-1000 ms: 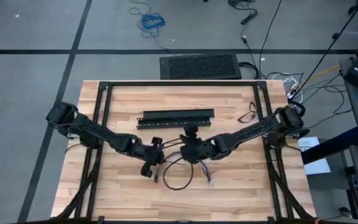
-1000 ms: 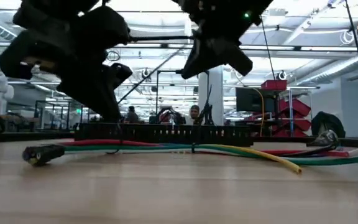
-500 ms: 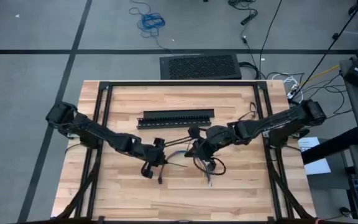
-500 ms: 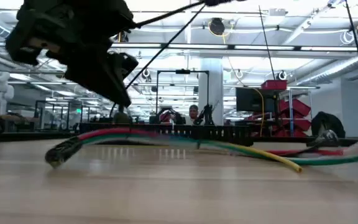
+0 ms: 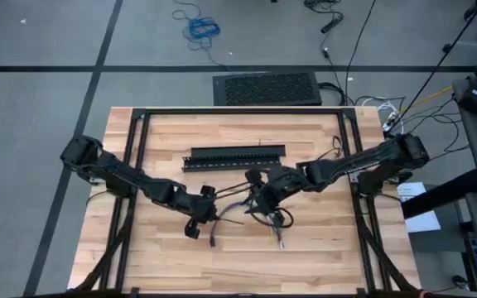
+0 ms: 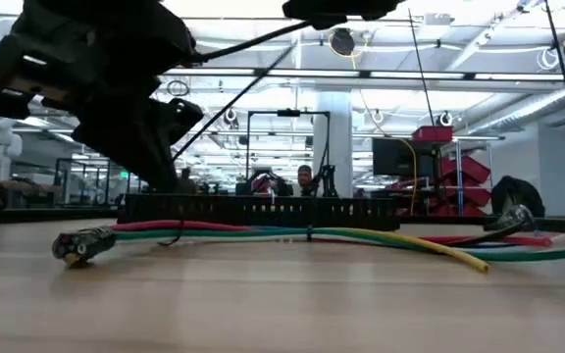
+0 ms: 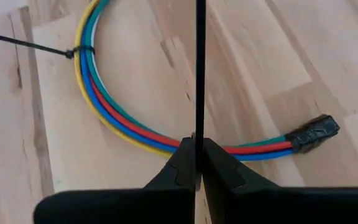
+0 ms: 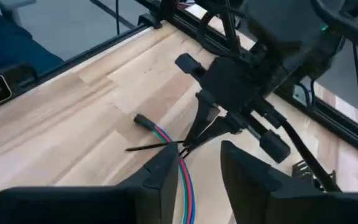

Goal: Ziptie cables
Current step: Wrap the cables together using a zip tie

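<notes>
The cables (image 5: 259, 217) are laid on the wooden table (image 5: 321, 257) near its middle, in front of the black slotted bar (image 5: 237, 157), bent into an open arch. In the left wrist view the cables (image 7: 114, 124) are seen as a curved bundle of yellow, blue, red and green wires ending in a black connector (image 7: 314, 132), and a thin black zip tie (image 7: 73, 52) is cinched around them partway along the curve. The left gripper (image 7: 197, 163) is held just above the table, its fingers (image 7: 217, 163) pressed together on a second black zip tie strip (image 7: 199, 68), which runs straight away from the fingertips across the bundle. From above, the left gripper (image 5: 209, 213) is placed beside the near end of the bundle. The right gripper (image 5: 259, 199) is positioned just across from it, over the cables, and its fingers (image 8: 166, 168) are spread apart with nothing between them; the wires (image 8: 184, 177) pass below the gap. In the low view the cables (image 6: 292, 235) rest flat along the tabletop, and people are seen far behind in the room.
</notes>
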